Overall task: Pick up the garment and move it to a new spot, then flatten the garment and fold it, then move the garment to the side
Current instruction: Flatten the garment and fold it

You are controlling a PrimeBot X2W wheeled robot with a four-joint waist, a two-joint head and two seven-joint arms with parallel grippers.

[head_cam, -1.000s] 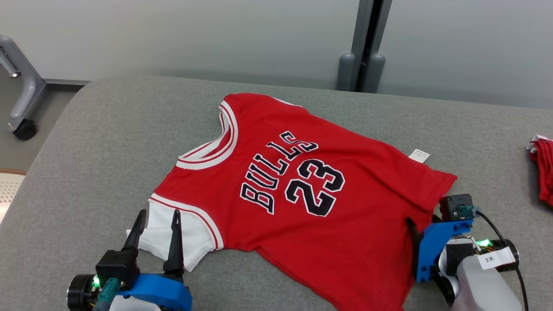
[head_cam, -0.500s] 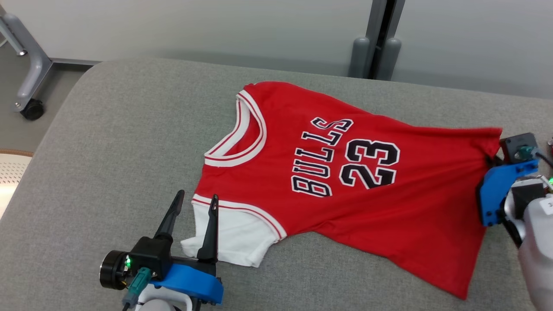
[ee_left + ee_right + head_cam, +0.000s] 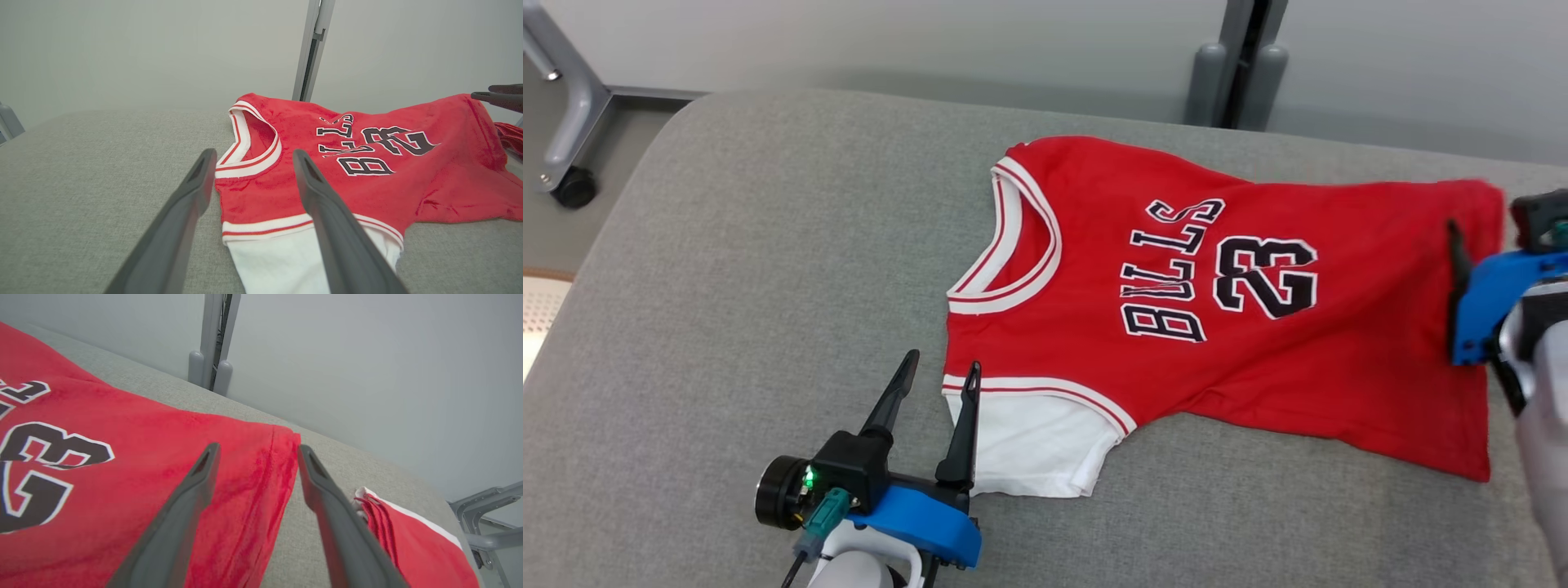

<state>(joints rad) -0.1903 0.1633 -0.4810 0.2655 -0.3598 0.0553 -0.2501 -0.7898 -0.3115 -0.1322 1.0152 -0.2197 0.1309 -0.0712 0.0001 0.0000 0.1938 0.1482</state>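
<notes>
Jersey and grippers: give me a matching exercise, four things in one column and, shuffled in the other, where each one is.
Things:
1 left gripper
2 right gripper
3 number 23
4 wheel

Places:
A on the floor, left of the table
B open over the hem of the jersey
C middle of the jersey's chest
D open at the white sleeve

Pairs: 1-D; 2-B; 3-C; 4-A
</notes>
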